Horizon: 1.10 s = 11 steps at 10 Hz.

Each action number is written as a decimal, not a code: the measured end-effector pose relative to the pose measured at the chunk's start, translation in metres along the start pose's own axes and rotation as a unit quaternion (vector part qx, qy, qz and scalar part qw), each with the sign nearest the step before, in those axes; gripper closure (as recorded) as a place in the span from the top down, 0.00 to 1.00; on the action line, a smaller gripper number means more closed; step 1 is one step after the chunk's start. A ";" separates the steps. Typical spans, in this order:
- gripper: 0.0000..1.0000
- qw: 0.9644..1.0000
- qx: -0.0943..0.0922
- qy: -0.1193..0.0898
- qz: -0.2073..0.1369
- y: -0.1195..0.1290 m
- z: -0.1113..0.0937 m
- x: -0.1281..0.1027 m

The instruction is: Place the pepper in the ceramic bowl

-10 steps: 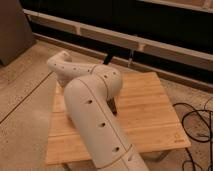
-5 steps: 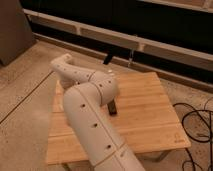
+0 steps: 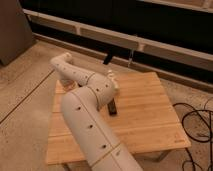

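Nearest to the camera is the thick white arm [image 3: 87, 125], one only. Since a second ago it has swung a little to the left. It folds back over the left rear of the wooden bench [image 3: 145, 115], also one. The hand is hidden behind this fold, probably low over that corner, so I cannot tell if it is spread, pressed together or pinching something. Just beside the bend of the arm lies one black rectangular bar [image 3: 113, 106], flat on the boards and now more uncovered than before. The pepper and the ceramic bowl do not show at all, zero of each. I judge that they are behind the arm, and so the shift does not show how far the placing is. Farthest is one pale ledge [image 3: 165, 46].
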 end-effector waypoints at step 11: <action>0.00 0.976 0.070 -0.149 0.144 -0.116 -0.163 0.047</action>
